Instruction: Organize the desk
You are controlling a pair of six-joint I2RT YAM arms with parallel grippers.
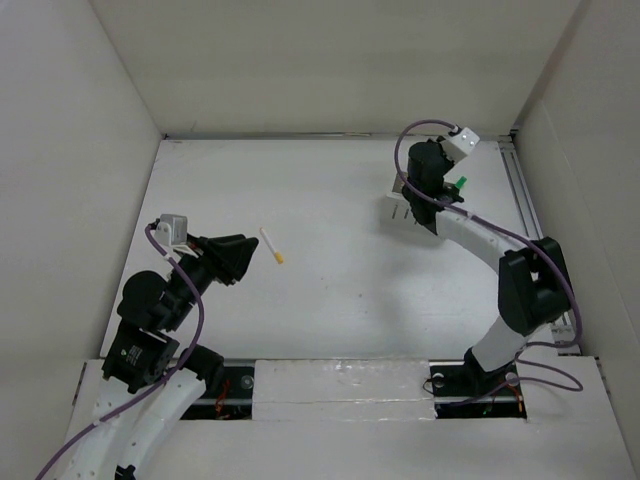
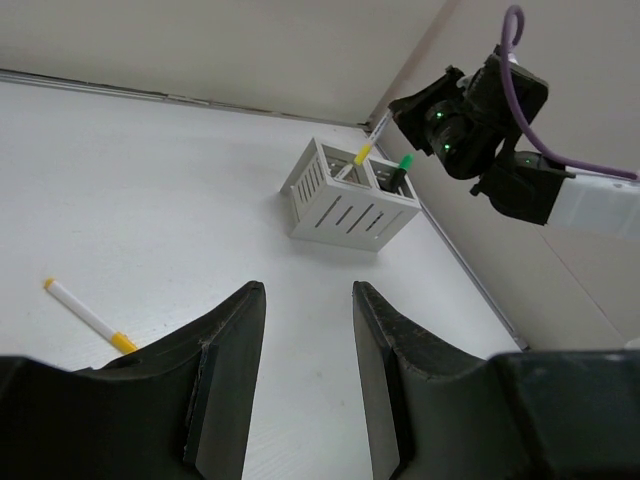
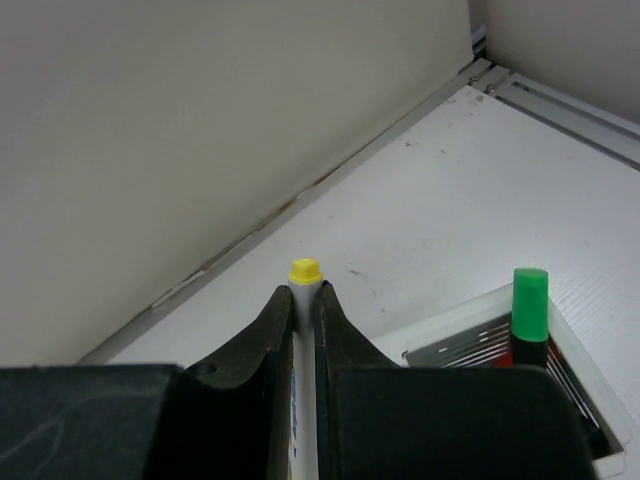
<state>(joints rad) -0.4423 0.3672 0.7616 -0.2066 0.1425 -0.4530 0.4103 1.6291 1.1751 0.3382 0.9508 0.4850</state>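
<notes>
Two black fingers of the right gripper (image 3: pixel 305 300) are pressed together on a white marker with a yellow cap (image 3: pixel 305 272), and the cap pokes out just past their tips. The right arm rises from its base at the near right, bends at an elbow by the right-hand rail (image 1: pixel 520 190) and reaches to the far right part of the desk (image 1: pixel 330 300), gripper about level. The held marker's cap sits at the rim of one compartment of a small white slotted box (image 2: pixel 340 215); whether it has entered the compartment cannot be told. A green-capped marker (image 2: pixel 405 163) stands upright in the neighbouring compartment.

The left gripper (image 2: pixel 308 292) has its jaws apart and grips nothing. Its arm is folded at the near left corner, fingers aimed across the tabletop. A second white marker with a yellow cap (image 1: pixel 272 245) lies flat on the desk far below and beyond those fingertips, well apart from the box.
</notes>
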